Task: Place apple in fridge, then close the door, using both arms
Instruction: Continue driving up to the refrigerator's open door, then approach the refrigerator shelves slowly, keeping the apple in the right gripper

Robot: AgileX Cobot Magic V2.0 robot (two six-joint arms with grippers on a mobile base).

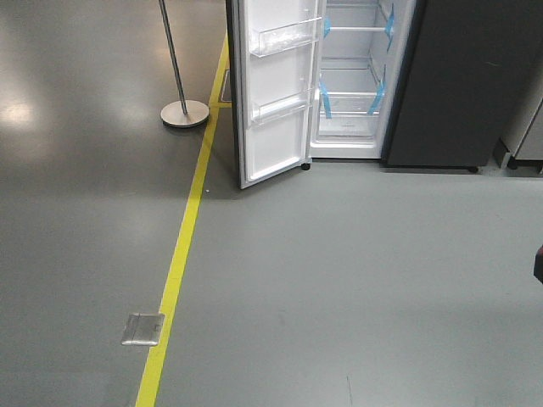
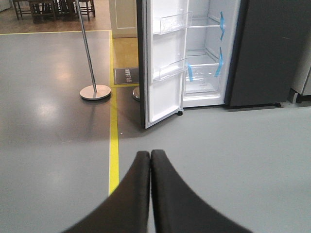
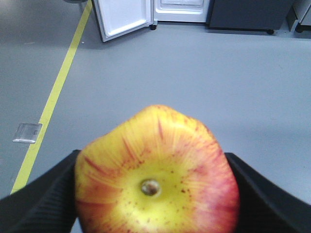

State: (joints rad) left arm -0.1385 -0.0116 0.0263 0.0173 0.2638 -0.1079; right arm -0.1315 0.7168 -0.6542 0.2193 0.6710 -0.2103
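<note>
My right claw [image 3: 153, 155] is clamped on the apple [image 3: 158, 170], one dark ribbed finger [image 3: 43, 194] pressed to each flank, with the yellow stem dimple facing the wrist camera and red streaks running out toward the apple's right side. My left claw [image 2: 150, 154] is pressed together with nothing between its black tips, which touch along their length above the floor [image 1: 339, 280]. That floor is smooth grey with a soft sheen and pale patches of reflected light on the left. A yellow line [image 1: 182, 254] runs from near to far across it, and a small metal plate [image 1: 142, 329] is set into the floor just left of the line. The fridge [image 1: 348, 47] stands at the far end, well apart from the apple, white inside, its shelves marked with blue tape [image 1: 325, 102]. The door [image 1: 276, 127] hangs wide open on the left of the opening, showing its white inner face and clear bins [image 1: 284, 38]. The other dark grey door [image 1: 462, 76], on the right, is shut. A metal pole on a round base [image 1: 184, 113] stands left of the yellow line. Farther back, the left wrist view shows brownish flooring and dark chairs [image 2: 53, 7].
</note>
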